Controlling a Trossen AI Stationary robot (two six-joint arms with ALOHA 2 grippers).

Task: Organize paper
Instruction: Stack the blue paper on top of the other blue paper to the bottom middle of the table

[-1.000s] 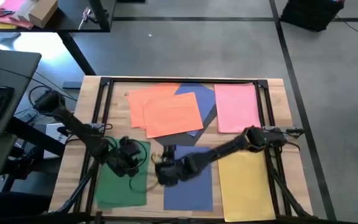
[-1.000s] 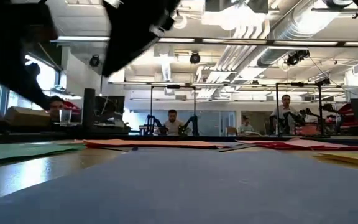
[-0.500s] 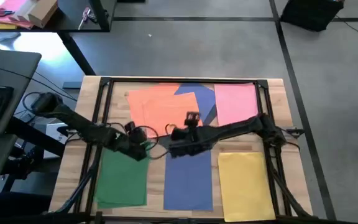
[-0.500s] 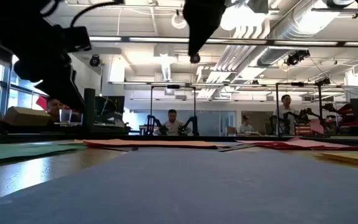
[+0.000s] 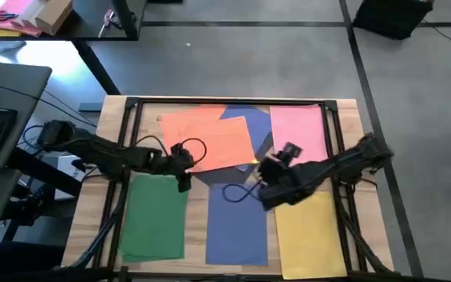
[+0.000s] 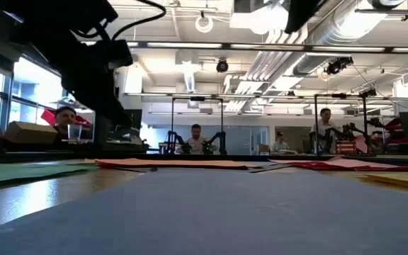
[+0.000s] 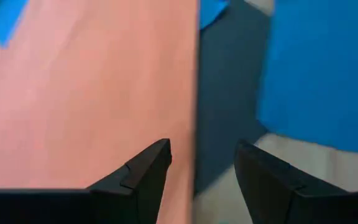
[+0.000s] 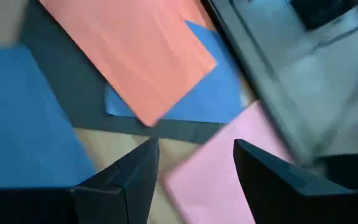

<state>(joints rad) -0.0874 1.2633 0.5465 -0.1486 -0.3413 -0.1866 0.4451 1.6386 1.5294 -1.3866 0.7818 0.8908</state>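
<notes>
The desk (image 5: 351,125) has coloured paper spread over it. Three sheets lie neat in a row at the near side: a green sheet (image 5: 155,219), a blue sheet (image 5: 237,223) and a yellow sheet (image 5: 312,235). They sit side by side with gaps between, so they look sorted already.

At the far side the paper is messy. Orange sheets (image 5: 210,137) lie crooked on top of a dark grey sheet (image 5: 237,171) and another blue sheet (image 5: 249,116). A pink sheet (image 5: 297,133) lies just beside them. I think this pile is what needs sorting next.

The left tool (image 5: 182,160) is over the near edge of the orange sheets. Its fingers (image 7: 145,171) are apart and hold nothing. It looks ready to take an orange sheet by the edge.

The right tool (image 5: 276,176) is between the pink sheet and the yellow sheet. Its fingers (image 8: 129,174) are apart too, with nothing in them.
</notes>
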